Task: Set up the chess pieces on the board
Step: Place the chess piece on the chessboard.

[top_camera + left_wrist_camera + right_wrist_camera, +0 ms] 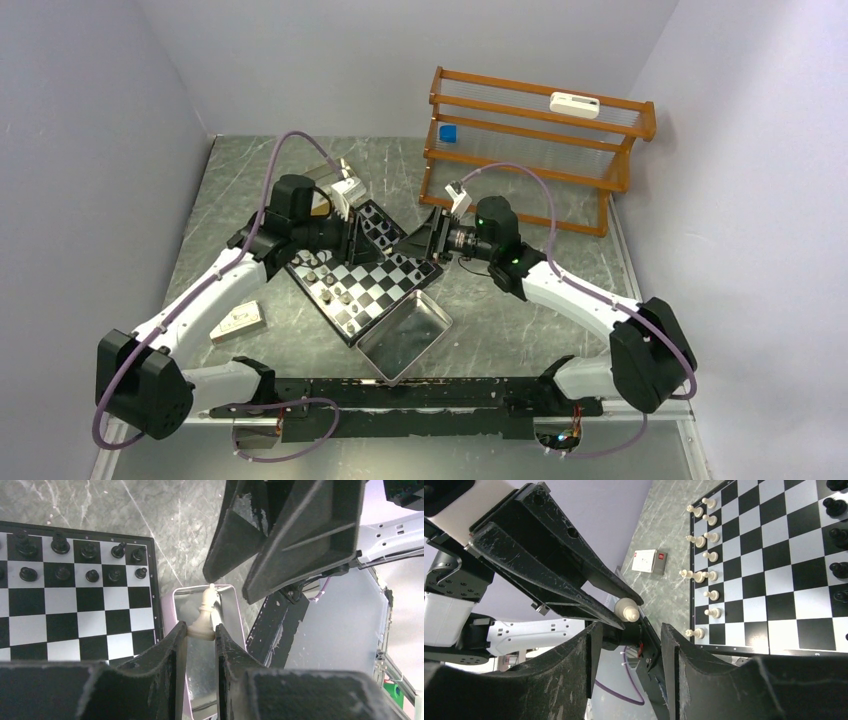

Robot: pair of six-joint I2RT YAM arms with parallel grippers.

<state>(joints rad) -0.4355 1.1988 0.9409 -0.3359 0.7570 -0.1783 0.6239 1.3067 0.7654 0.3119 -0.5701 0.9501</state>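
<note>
The left hand (201, 630) clamps a white piece (205, 614) by its base, head toward the right hand (630, 627), whose jaws stand apart just beyond it, likely for a handover, above the board (385, 280) at mid-frame.

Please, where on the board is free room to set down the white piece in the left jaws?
The board is bare in its middle rows, between the white pieces and the black pieces. Both those edge rows are crowded.

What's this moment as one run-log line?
left tool: shut on white piece | right tool: open, close by | board: partly set
</note>
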